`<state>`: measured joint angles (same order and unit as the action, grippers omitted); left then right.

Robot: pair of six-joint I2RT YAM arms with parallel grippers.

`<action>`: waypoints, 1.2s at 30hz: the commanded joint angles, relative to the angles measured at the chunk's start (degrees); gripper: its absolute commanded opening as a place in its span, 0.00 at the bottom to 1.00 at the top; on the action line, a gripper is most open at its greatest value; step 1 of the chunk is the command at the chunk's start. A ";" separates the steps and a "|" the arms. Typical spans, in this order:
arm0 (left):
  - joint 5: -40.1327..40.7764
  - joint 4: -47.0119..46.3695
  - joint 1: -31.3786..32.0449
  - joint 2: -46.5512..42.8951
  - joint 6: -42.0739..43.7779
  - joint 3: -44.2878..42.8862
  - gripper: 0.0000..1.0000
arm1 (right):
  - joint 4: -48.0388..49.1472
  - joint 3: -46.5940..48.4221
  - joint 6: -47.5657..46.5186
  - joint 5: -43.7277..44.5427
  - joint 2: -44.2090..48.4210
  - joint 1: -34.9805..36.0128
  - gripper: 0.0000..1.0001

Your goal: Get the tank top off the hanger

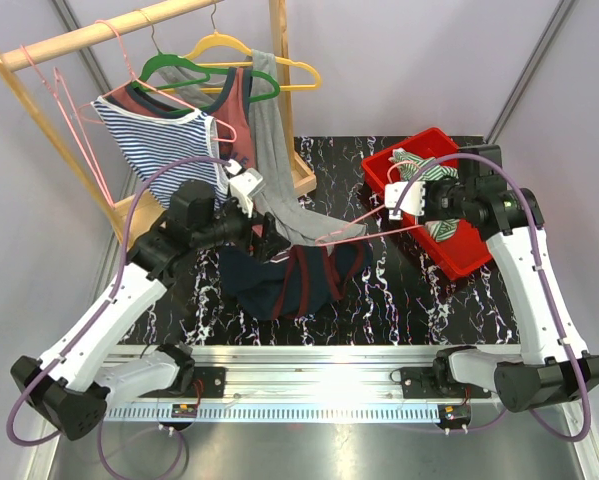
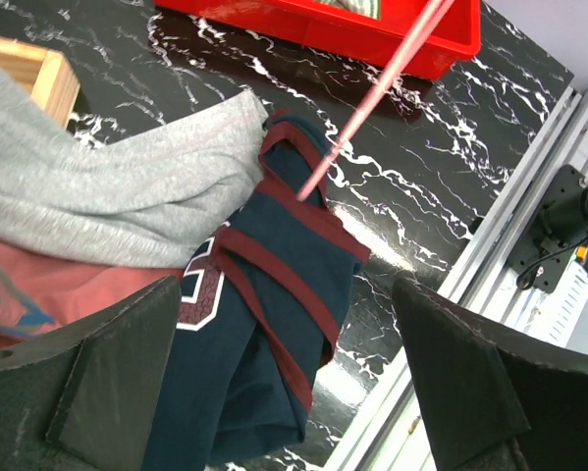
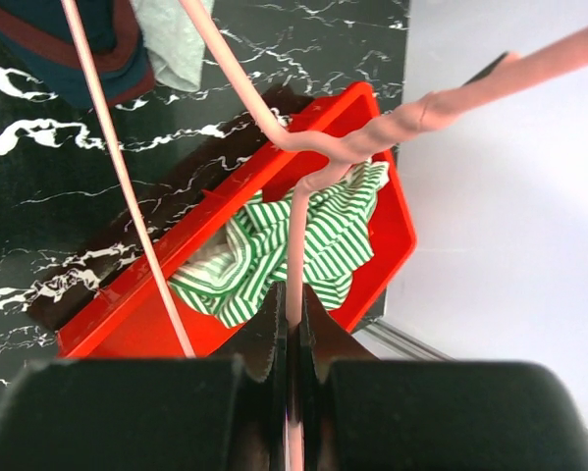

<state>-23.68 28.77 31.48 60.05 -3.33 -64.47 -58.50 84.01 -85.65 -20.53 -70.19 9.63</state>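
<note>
The navy tank top [image 1: 284,285] with maroon trim lies crumpled on the black marble table; it also shows in the left wrist view [image 2: 264,324]. My left gripper [image 1: 269,242] hangs open well above it, holding nothing. My right gripper [image 1: 399,200] is shut on the wire of a pink hanger [image 3: 294,245] over the red bin. The hanger [image 1: 349,232] reaches left, and its tip [image 2: 308,186] hangs in the air above the navy top.
A red bin [image 1: 459,255] holds a green striped top [image 3: 264,255]. A wooden rack [image 1: 89,35] at the back left carries hangers, a blue striped top [image 1: 159,140] and a long grey garment [image 1: 274,170] that drapes down onto the table [image 2: 107,186].
</note>
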 commanded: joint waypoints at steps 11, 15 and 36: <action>6.72 -13.48 7.19 6.92 2.98 0.66 0.93 | -0.38 4.68 6.10 -4.85 -0.29 -0.31 0.00; 0.59 -16.03 7.19 5.43 6.83 0.31 0.93 | 0.05 3.18 6.46 -13.36 -0.12 -0.31 0.00; -27.99 -12.25 7.19 9.47 1.23 -4.00 0.50 | 11.11 -0.86 5.75 -24.02 -4.43 11.02 0.00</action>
<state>-47.07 17.91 38.46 69.19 -0.01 -66.63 -53.21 83.70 -80.44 -41.74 -74.46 19.68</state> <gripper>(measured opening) 0.508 0.040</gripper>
